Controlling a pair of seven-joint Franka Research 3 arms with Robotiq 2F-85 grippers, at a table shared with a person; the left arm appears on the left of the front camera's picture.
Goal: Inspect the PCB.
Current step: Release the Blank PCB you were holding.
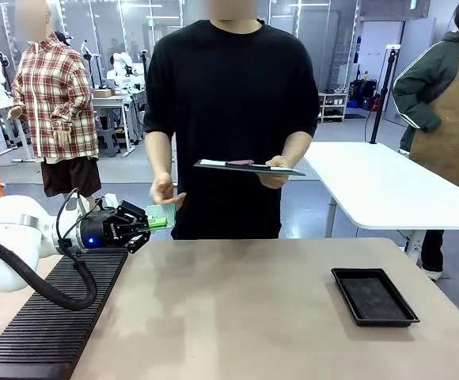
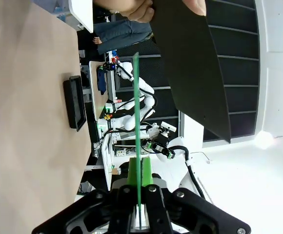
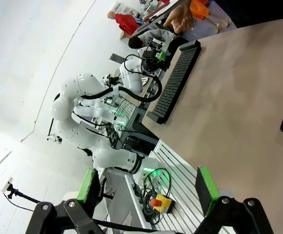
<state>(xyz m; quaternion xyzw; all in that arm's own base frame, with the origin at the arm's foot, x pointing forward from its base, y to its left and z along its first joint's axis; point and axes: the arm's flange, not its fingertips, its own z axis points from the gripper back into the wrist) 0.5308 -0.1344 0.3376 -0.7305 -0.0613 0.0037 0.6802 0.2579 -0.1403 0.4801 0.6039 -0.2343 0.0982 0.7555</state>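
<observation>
Left gripper (image 1: 152, 224): jaws shut tight on one end of the PCB (image 1: 163, 215), a thin flat green rectangular circuit board.
Why held so: lifted clear of the tan table (image 1: 237, 309) and held out towards the person, probably so that the board can be looked over or taken.
PCB relative to gripper: clamped between the green pads (image 2: 132, 173); it juts straight out past the fingertips.
Person's hand (image 1: 165, 190): at the board's far end; contact unclear.
Dark clipboard (image 1: 245, 167): in the other hand, above and beyond the gripper.
Right gripper (image 3: 149, 187): spread wide, holding nothing.
</observation>
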